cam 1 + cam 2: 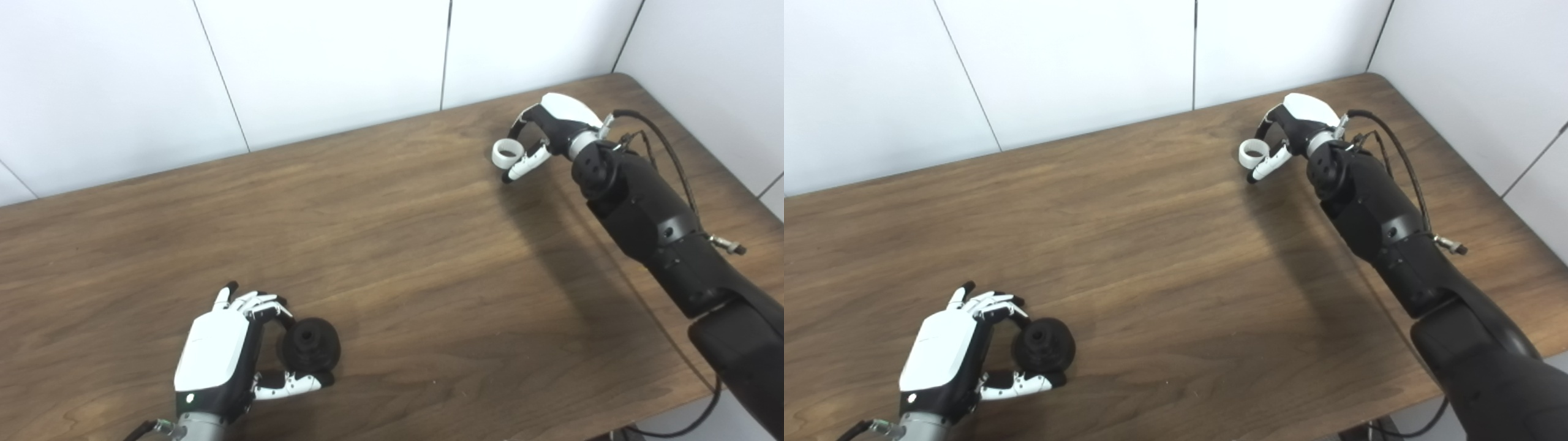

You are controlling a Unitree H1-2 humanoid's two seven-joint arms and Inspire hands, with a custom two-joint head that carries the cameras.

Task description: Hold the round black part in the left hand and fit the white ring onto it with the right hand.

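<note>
The round black part (311,344) lies low on the wooden table (404,245) at the near left. My left hand (220,349) wraps it, fingers curled over its far side and thumb (288,384) under its near side. Far across the table at the back right, the white ring (506,153) sits pinched between the curved fingers and the thumb of my right hand (554,128), close above the tabletop. The two parts are far apart.
White wall panels (343,61) run along the table's far edge and right side. The table's rounded back right corner (625,76) is just behind the right hand. A black cable (667,153) loops off the right forearm.
</note>
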